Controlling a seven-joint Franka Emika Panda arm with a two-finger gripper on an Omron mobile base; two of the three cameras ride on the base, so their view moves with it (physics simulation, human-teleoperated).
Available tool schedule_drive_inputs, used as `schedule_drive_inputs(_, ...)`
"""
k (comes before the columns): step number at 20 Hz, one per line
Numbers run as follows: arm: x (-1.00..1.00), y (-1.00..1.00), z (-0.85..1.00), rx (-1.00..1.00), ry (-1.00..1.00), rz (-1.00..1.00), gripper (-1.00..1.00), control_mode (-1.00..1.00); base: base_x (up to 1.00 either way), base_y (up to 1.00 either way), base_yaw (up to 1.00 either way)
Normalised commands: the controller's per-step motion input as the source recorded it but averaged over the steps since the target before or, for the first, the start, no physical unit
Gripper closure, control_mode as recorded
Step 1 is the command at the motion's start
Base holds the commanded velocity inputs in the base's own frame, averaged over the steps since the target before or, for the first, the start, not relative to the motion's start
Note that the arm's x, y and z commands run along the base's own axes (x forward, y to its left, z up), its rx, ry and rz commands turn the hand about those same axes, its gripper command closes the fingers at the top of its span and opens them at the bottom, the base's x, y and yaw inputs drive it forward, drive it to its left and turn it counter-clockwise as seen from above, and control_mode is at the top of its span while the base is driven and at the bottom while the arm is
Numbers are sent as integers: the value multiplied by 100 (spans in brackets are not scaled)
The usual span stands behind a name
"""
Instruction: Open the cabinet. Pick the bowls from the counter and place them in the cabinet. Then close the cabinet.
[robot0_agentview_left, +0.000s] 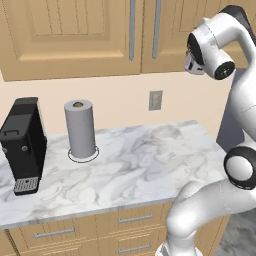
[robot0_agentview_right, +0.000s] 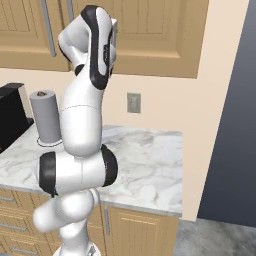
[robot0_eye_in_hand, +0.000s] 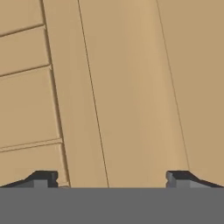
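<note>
The cabinet (robot0_agentview_left: 75, 35) hangs above the counter (robot0_agentview_left: 145, 160) with both raised-panel doors shut. Its two grey bar handles (robot0_agentview_left: 132, 30) stand side by side at the doors' meeting edge. My gripper (robot0_eye_in_hand: 111, 178) is raised to cabinet height, right of the handles, and faces the light-wood door front (robot0_eye_in_hand: 131, 87) at close range. Its two dark fingertips (robot0_eye_in_hand: 43, 178) stand wide apart with nothing between them, so it is open. In the right base view the arm (robot0_agentview_right: 92, 45) rises in front of the cabinet (robot0_agentview_right: 150, 35). The bowls are out of view.
A black coffee machine (robot0_agentview_left: 22, 145) stands at the counter's left end, with a grey paper-towel roll (robot0_agentview_left: 80, 127) upright beside it. A wall outlet (robot0_agentview_left: 155, 100) sits on the backsplash. Drawers (robot0_agentview_left: 135, 219) with short handles lie under the counter. A dark panel (robot0_agentview_right: 230, 115) borders the right.
</note>
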Motion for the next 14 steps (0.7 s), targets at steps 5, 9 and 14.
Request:
schedule_drive_inputs(5, 93, -14, 6, 4, 22, -18, -100, -100, 0, 0, 0)
schedule_drive_inputs(9, 74, -26, 1, 8, 13, -11, -100, -100, 0, 0, 0)
schedule_drive_inputs(14, 19, -40, 9, 9, 2, -6, -100, -100, 0, 0, 0)
